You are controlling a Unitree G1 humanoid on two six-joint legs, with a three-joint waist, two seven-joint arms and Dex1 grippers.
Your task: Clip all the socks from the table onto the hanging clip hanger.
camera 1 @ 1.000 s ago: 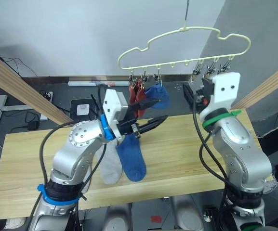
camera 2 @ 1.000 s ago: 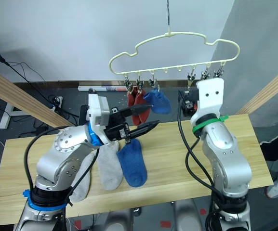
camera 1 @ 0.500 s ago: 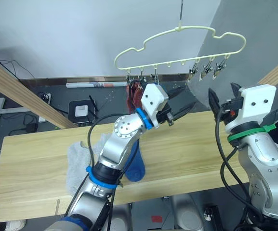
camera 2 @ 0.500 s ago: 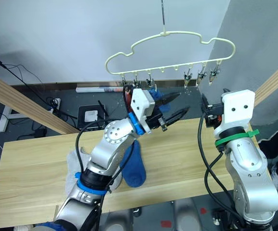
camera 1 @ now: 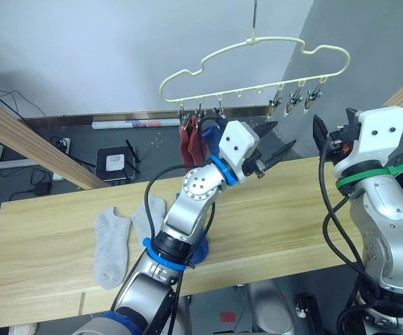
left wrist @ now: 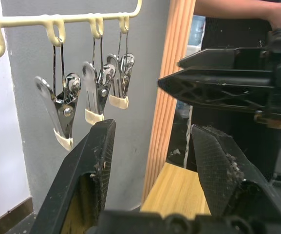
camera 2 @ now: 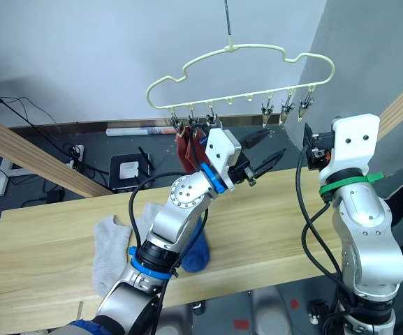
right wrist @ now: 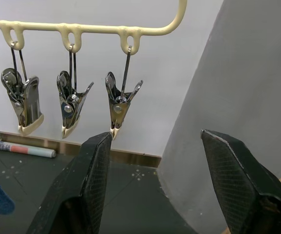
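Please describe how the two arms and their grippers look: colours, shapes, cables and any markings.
Both arms are rounded silver-grey metal shells with loose black cables beside them. The left arm has blue rings at its joints, the right arm has green ones. Each wrist ends in a white, boxy block. The left gripper and the right gripper each have two black, pointed fingers with a fine cross-hatched texture on the inner faces.

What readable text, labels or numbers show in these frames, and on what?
No readable text anywhere.
Clip hanger: no marking visible.
Socks on the table: plain knit, no logo.
Left tool and right tool: black fingers, unmarked.
Flat box on the floor: has a pale patch, too small to read.
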